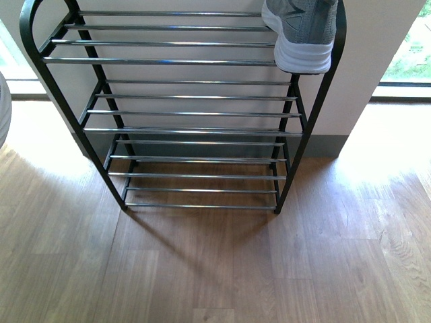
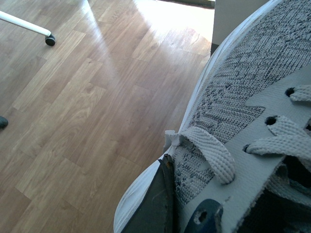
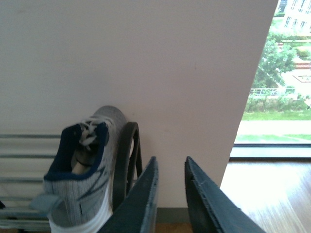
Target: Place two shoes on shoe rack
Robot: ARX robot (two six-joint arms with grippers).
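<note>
the pale wooden plank floor [image 1: 215,269] fills the lower half of the front view, and a plain off-white wall [image 1: 363,54] stands behind it. a window [image 3: 272,73] showing green trees lies to the right of that wall.

against the wall stands the open shoe rack [image 1: 188,113], which has a black metal frame, arched side ends and thin chrome bars. three tiers of it show. on the top tier, at the rack's right end, sits one grey knit lace-up sneaker [image 1: 300,33] with a thick white sole and navy lining. it is just beside the right arch, and its white sole juts past the front bar. in the right wrist view its heel and navy collar face the camera.

a second grey knit sneaker [image 2: 252,82] fills the left wrist view close up, with its pale flat laces and white sole edge over the wooden floor, away from the rack.

the left pincer [image 2: 187,194] is clenched on this second grey knit sneaker. one dark finger lies against the outside of the upper and a bluish one sits at the lace panel.

the right pincer [image 3: 171,167] is released. its two dark fingers stand apart with nothing between them, near the rack's right arch and beside the sneaker on the top tier without touching it.

far off in the left wrist view a thin white chair leg [image 2: 22,22] ends in a small black caster [image 2: 50,40] on the floor.
</note>
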